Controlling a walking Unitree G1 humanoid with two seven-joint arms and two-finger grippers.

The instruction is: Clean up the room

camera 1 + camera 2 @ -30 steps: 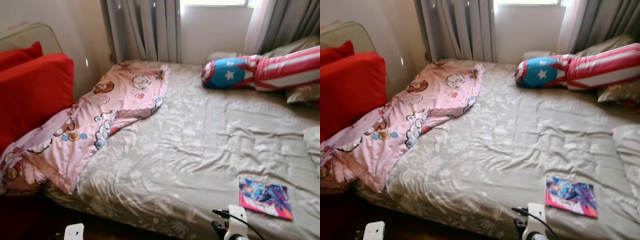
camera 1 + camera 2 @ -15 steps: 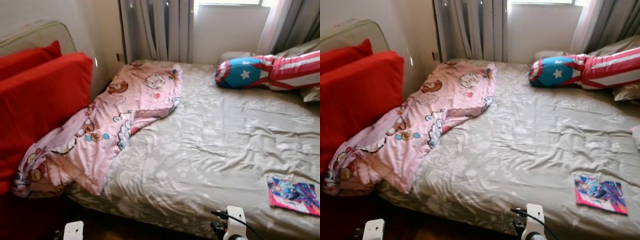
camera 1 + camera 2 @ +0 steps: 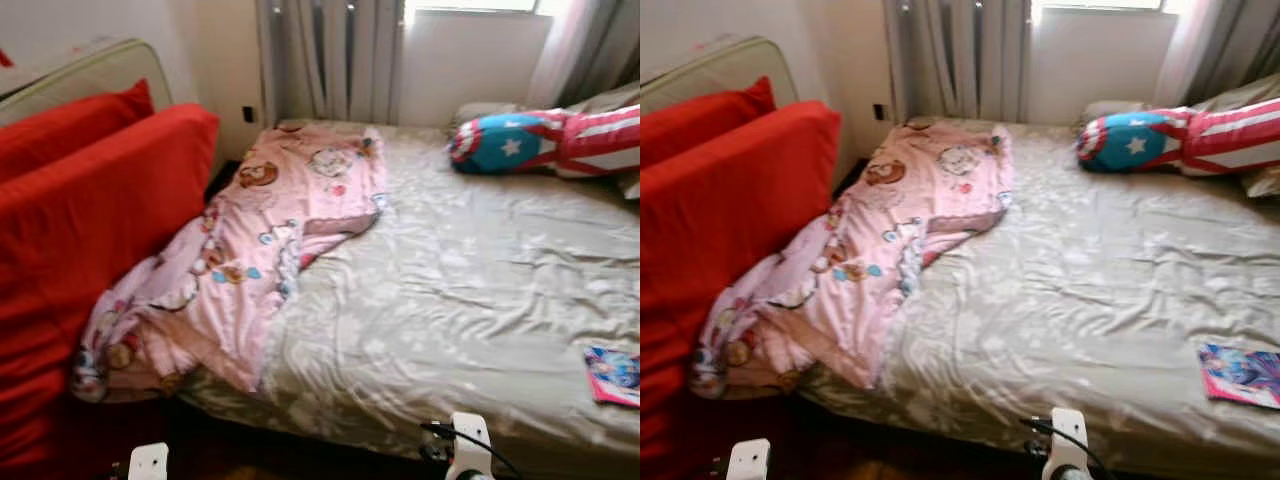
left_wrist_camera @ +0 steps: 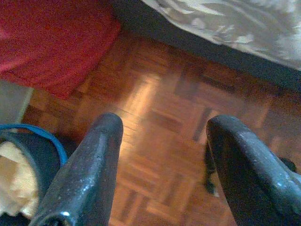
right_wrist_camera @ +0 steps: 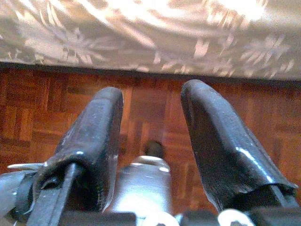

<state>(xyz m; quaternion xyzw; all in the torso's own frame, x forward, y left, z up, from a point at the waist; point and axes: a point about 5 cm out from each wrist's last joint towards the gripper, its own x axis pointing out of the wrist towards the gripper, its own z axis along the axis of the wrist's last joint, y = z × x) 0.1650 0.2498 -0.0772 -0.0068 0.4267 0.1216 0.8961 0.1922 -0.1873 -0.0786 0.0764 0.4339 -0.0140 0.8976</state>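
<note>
The robot stands at the foot of a bed [image 3: 470, 300], both arms hanging low, nothing picked up yet. The step in hand looks like the approach: sizing up the bed before any tidying begins.

A pink blanket [image 3: 250, 260] lies crumpled across the bed's 10 o'clock corner, one end spilling over the edge toward a red sofa [image 3: 90, 250] that stands just beside the bed at 9 o'clock. A magazine [image 3: 615, 372] rests flat on the grey sheet at 3 o'clock, near the bed's front edge. A star pillow [image 3: 530, 140] lies against the headboard end at 1 o'clock, under the curtains [image 3: 330, 60].

The left gripper [image 4: 162, 155] hangs over the parquet floor [image 4: 160, 113] with its fingers spread wide and nothing between them; a dark bin [image 4: 33, 155] with a blue rim sits near it, something pale inside. The right gripper [image 5: 153, 132] points down at the floor beside the bed's draped edge, fingers likewise parted and empty.

Judging by how things lie, the blanket is the likeliest first job. That calls for stepping closer to the bed's left side, raising an arm above mattress height and pinching a fold of cloth near the hanging end. The magazine is the simpler pick, though it lies flat and thin on soft bedding, which may make a clean grip awkward.
</note>
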